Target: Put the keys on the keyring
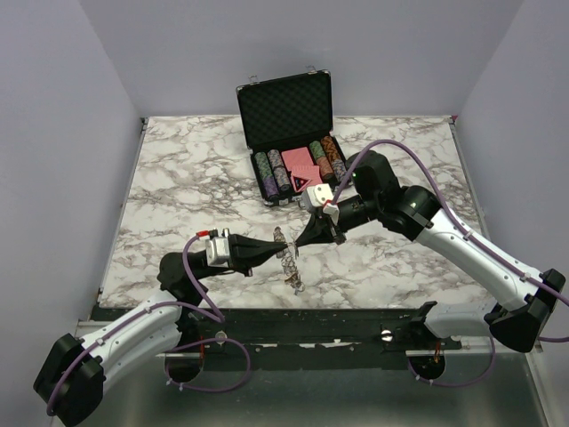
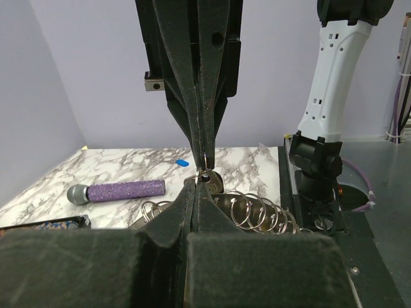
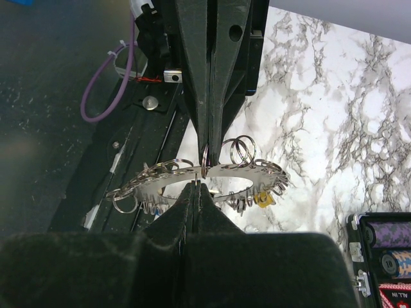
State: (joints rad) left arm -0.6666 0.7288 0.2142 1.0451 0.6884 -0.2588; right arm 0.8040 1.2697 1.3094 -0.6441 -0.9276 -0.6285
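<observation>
The keyring (image 1: 290, 265), a flat silver ring fringed with small split rings, hangs well above the marble between both gripper tips. My left gripper (image 1: 283, 253) comes in from the left and my right gripper (image 1: 300, 244) from the right, nearly tip to tip. In the left wrist view my left gripper (image 2: 198, 183) is shut on a small split ring beside a silver key (image 2: 213, 182). In the right wrist view my right gripper (image 3: 197, 187) is shut on a thin wire at the keyring (image 3: 235, 169) edge. A yellow-headed key (image 3: 264, 199) dangles from the far side.
An open black chip case (image 1: 286, 116) with chips and cards stands at the back, just behind the right arm. A purple microphone (image 2: 122, 190) lies on the marble to the right of the ring, and a small blue piece (image 2: 183, 162) lies beyond it. The table's near edge is well below the grippers.
</observation>
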